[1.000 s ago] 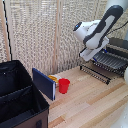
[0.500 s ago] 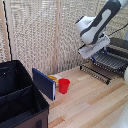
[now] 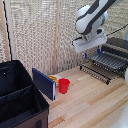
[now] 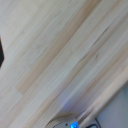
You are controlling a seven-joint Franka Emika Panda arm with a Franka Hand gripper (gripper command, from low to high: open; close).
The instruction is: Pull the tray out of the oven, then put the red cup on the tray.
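The dark ribbed tray [image 3: 108,60] sticks out of the oven [image 3: 119,46] at the exterior view's right, above the lowered oven door [image 3: 96,73]. My gripper [image 3: 92,53] hangs in the air just off the tray's near corner; its fingers look apart with nothing between them. The red cup [image 3: 64,85] stands upright on the wooden table [image 3: 95,102], well toward the exterior view's left of the gripper and lower. The wrist view shows mostly blurred table planks [image 4: 60,55], with no cup or tray in it.
A large black open bin [image 3: 17,97] fills the exterior view's lower left. A blue flat panel [image 3: 44,83] leans beside it, with a yellow-orange item [image 3: 52,78] behind the cup. A woven screen [image 3: 40,35] backs the table.
The arm has shifted noticeably, moving up and toward the exterior view's left of the tray. The tray, the cup and the bin have not moved.
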